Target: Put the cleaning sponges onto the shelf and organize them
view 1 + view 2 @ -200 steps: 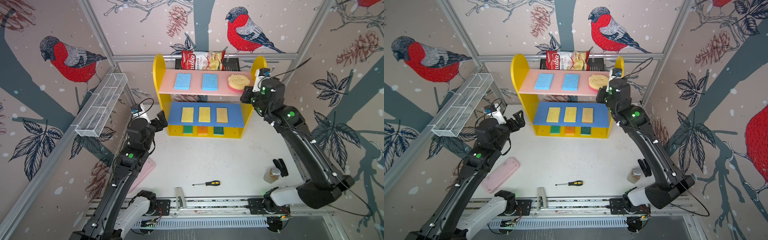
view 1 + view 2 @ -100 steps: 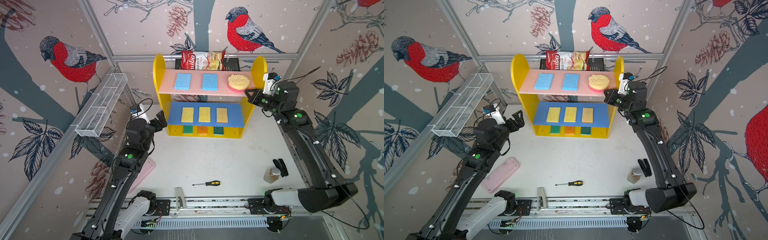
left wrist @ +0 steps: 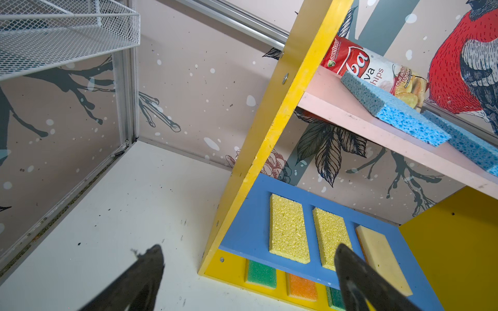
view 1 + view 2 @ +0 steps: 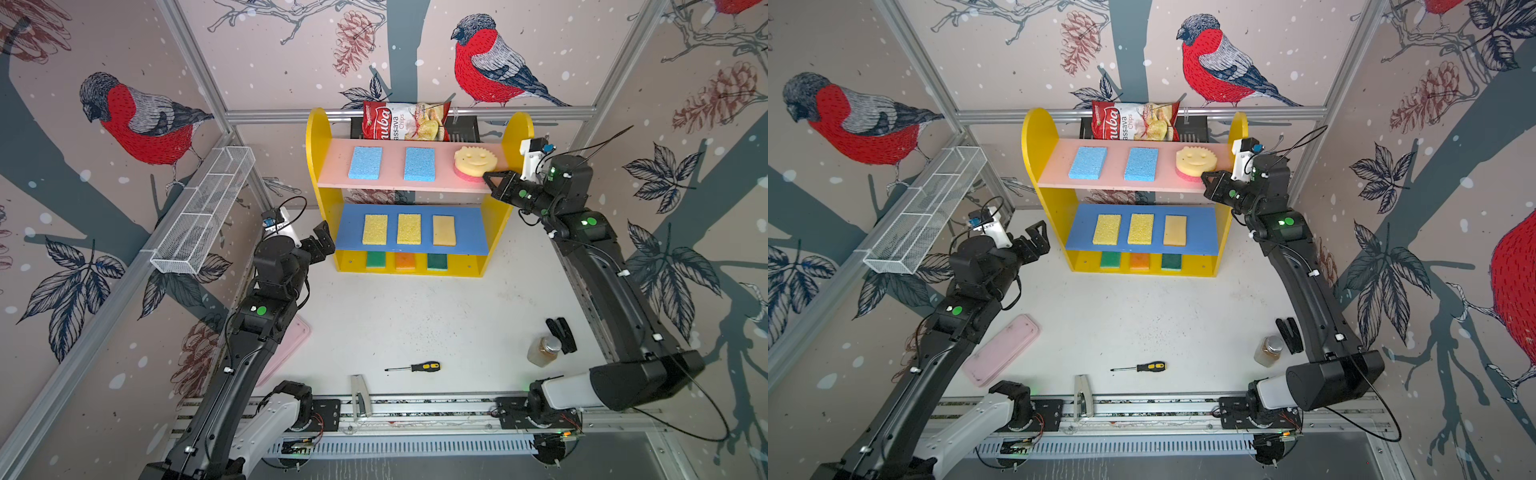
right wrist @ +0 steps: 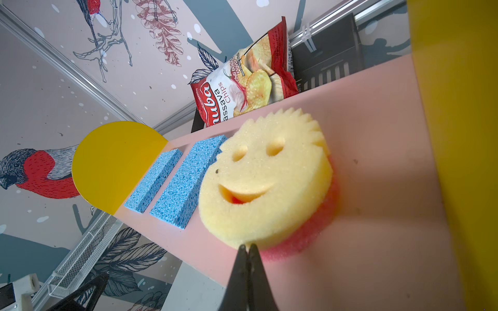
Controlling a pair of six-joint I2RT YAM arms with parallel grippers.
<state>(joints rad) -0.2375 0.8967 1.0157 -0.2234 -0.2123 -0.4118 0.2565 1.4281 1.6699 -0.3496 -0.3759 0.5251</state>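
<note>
On the shelf (image 4: 314, 137), the right end of the pink top board (image 4: 390, 185) carries the round smiley sponge (image 4: 475, 160), flat, yellow face up, pink underneath. It lies straight ahead of the right gripper (image 4: 487, 176), whose tips are pressed together at its front edge. The left gripper (image 4: 322, 245), spread wide, hangs well away.

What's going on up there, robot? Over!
Left gripper open, empty. Right gripper shut, tips at edge of smiley sponge. It lies flat on pink board of shelf. Nothing blocking.
</note>
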